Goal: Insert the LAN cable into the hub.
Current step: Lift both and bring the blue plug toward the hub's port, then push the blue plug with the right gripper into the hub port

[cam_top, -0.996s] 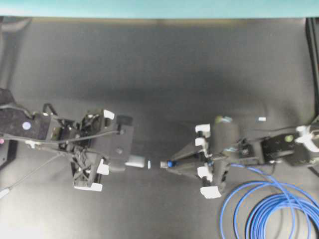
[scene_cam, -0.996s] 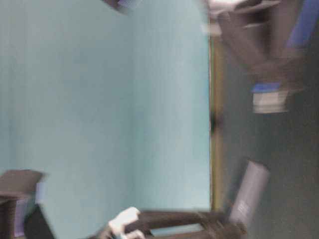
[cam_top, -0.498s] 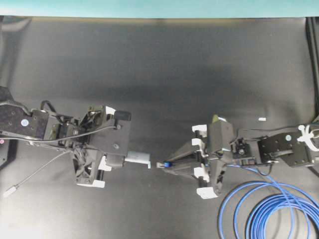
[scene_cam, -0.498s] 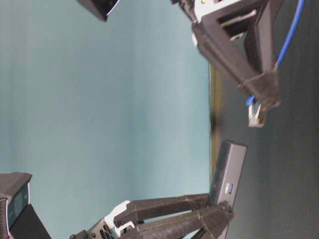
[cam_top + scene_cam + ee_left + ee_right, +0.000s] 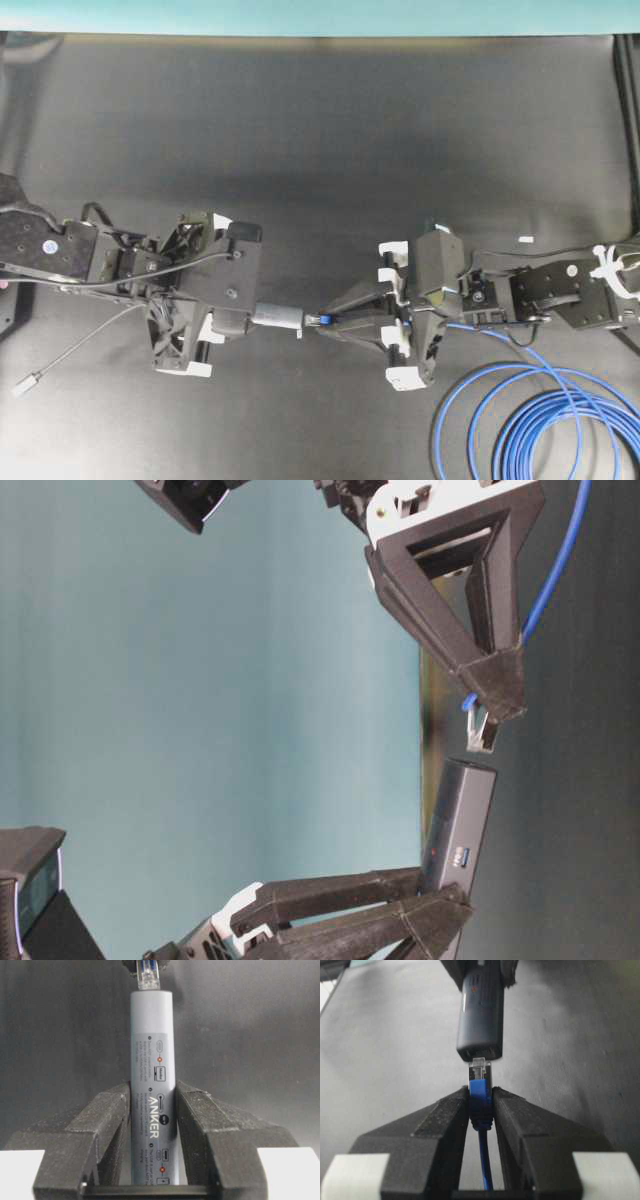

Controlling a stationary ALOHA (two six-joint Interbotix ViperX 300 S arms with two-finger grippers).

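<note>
My left gripper (image 5: 236, 319) (image 5: 152, 1092) is shut on the hub (image 5: 278, 317) (image 5: 151, 1075), a slim grey bar pointing right above the table. My right gripper (image 5: 330, 324) (image 5: 481, 1094) is shut on the blue boot of the LAN cable's plug (image 5: 323, 320) (image 5: 481, 1087). The clear plug tip (image 5: 480, 1066) is just short of the port at the hub's end (image 5: 480, 1051). In the table-level view the plug (image 5: 483, 730) sits just short of the hub's end (image 5: 470, 770). The rest of the blue cable (image 5: 540, 420) lies coiled at the lower right.
The hub's thin grey lead runs to a small silver plug (image 5: 27, 381) at the lower left. A small white scrap (image 5: 524, 239) lies at the right. The teal wall edge (image 5: 320, 15) borders the black mat at the back.
My right gripper has moved left with the plug, narrowing the gap to the hub's end. The left gripper and hub have held about still over the last half second.
</note>
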